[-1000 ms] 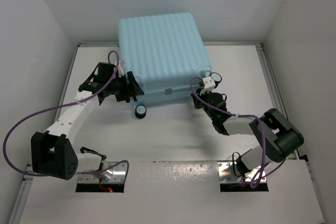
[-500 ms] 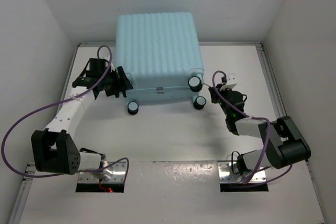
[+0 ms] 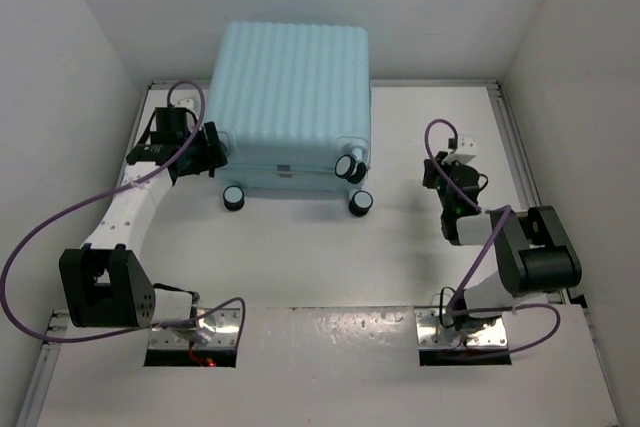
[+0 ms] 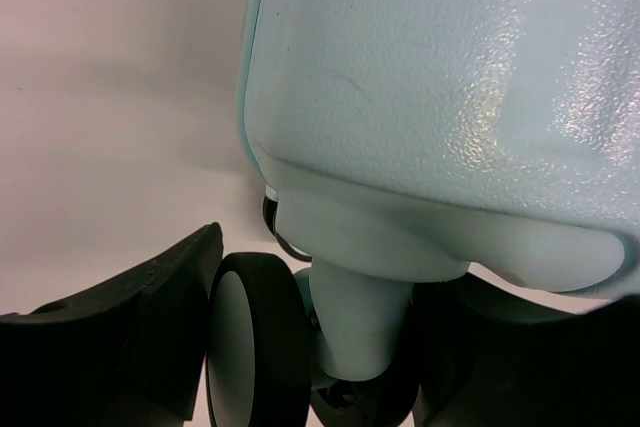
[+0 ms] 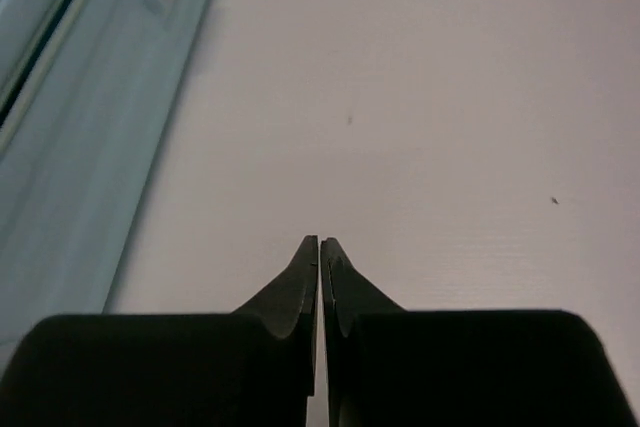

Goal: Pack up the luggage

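1. Tabletop [image 3: 300, 257]: white and walled in. The load sits toward 12 o'clock.
2. Luggage [image 3: 290, 87]: lies flat with the ribbed shell up and the shell halves together. Its wheel end faces me at 6 o'clock, likely turned so I can reach the wheels and the seam. I can't judge how far packing has got, as the case is shut.
3. Left jaws: at the luggage's 8 o'clock corner, clamped across the corner caster [image 4: 255, 347]. One finger [image 4: 150, 297] presses the wheel and the other sits behind the stem. I read this as a handle for dragging or steadying the case.
4. Right jaws: pressed together and empty, low over bare tabletop. They are at the luggage's 4 o'clock, a short way from it and still moving.
5. Free casters [image 3: 360, 202]: hanging off the near edge, touching nothing I hold.
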Tool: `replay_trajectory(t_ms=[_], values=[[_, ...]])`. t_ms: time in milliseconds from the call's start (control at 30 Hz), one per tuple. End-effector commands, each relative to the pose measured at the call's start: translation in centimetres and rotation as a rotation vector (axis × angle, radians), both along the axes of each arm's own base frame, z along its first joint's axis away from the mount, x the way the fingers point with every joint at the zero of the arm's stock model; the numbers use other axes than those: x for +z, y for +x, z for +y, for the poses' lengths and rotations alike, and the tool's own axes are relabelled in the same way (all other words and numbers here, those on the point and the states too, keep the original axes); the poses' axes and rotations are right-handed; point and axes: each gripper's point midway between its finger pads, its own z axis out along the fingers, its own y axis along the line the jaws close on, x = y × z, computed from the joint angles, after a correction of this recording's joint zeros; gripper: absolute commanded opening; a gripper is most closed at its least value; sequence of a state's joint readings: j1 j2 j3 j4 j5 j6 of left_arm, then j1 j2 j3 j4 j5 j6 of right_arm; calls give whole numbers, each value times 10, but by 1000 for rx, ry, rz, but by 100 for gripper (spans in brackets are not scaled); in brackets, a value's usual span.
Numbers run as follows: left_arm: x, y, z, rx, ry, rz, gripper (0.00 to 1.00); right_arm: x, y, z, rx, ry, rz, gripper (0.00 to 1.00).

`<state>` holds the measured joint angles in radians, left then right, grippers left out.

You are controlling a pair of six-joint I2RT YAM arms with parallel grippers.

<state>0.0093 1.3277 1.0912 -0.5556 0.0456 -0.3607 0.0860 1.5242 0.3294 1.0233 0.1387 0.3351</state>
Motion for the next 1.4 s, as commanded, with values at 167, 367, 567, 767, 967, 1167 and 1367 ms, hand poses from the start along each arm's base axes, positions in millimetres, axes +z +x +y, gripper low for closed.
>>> replay_trajectory(t_ms=[167, 367, 567, 767, 967, 1167, 1367], values=[[-49, -22, 61, 136, 160, 198, 0, 48, -38, 107, 758, 138, -107, 55], [-41, -18, 54, 132, 116, 171, 14, 22, -62, 123, 774, 141, -5, 63], [-34, -16, 44, 120, 97, 130, 24, 5, -67, 148, 743, -37, -25, 74], [-31, -18, 37, 108, 92, 119, 26, 7, -39, 152, 609, -118, -83, 79], [-38, -23, 37, 107, 92, 129, 26, 12, -19, 140, 492, -156, -123, 80], [-41, -25, 35, 101, 85, 137, 26, 25, -19, 159, 588, -115, -184, 78], [-40, -23, 35, 101, 85, 128, 26, 24, -17, 169, 645, -136, -205, 62]])
